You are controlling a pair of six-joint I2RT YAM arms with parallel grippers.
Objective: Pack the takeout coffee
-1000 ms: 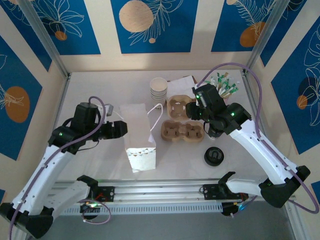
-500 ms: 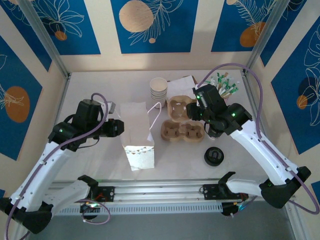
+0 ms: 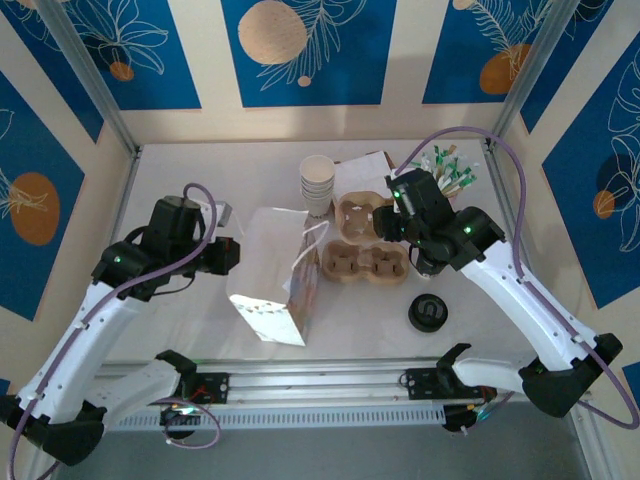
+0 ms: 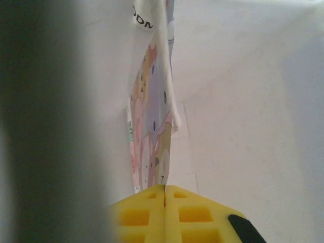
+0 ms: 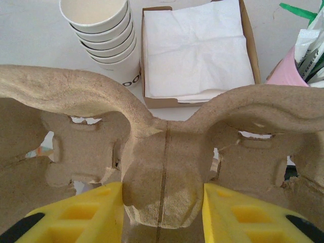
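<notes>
While blue-patterned walls [image 3: 310, 50] ring the white table [image 3: 190, 170], left claw [image 4: 165, 191] pinches the bag [image 3: 268, 268], right claw [image 5: 163, 205] the carrier [image 5: 167, 147].

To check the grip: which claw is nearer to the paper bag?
Left. The left claw is shut on an edge of the paper bag; the right claw holds a cup carrier beside it.

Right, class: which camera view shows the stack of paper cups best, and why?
The right wrist view: the stack of paper cups is close, rims distinct, top cup open to view. Top external shows the stack small, from above. Left wrist: a lettered white sliver at the top edge, probably its base.
</notes>
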